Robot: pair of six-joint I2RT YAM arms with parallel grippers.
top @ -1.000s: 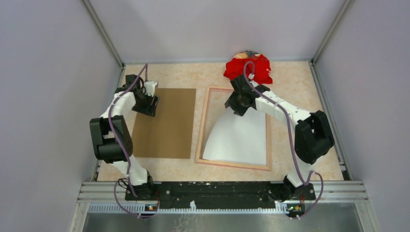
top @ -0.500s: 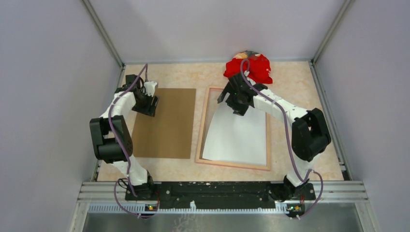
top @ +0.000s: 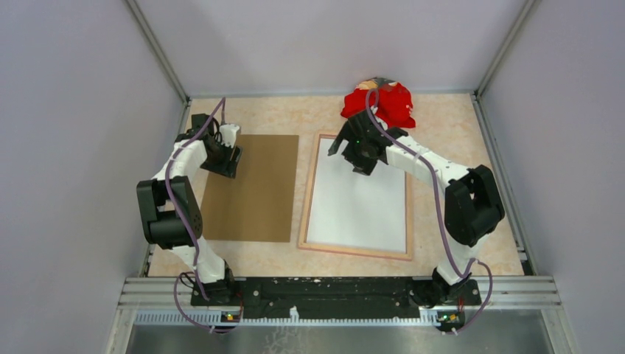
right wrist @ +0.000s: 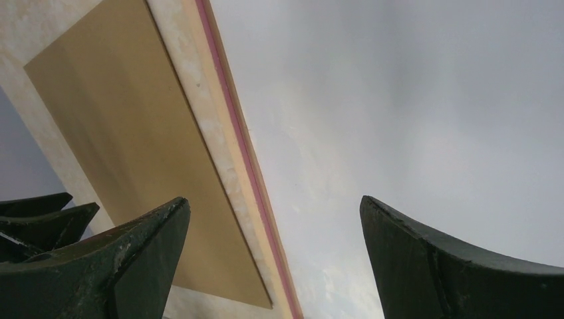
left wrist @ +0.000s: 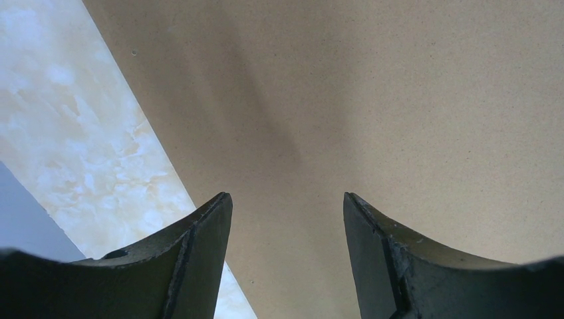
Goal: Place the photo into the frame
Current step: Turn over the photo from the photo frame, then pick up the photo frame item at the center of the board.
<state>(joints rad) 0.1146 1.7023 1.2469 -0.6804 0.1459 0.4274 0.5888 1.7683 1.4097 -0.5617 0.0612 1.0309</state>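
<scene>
Just under the right gripper [right wrist: 274,207], jaws spread wide: the photo's [top: 357,210] far end, white back up, flat inside the frame [top: 306,214]. Over the board [top: 254,188], left gripper [left wrist: 287,199], likewise parted.

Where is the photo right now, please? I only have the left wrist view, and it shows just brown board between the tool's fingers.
Observer: The photo lies white side up inside the frame, to the right of the brown board.
Operator: Thank you. Is the other arm gripping it?
Observer: No. The right tool is open over the photo's far end, with nothing between its fingers.
</scene>
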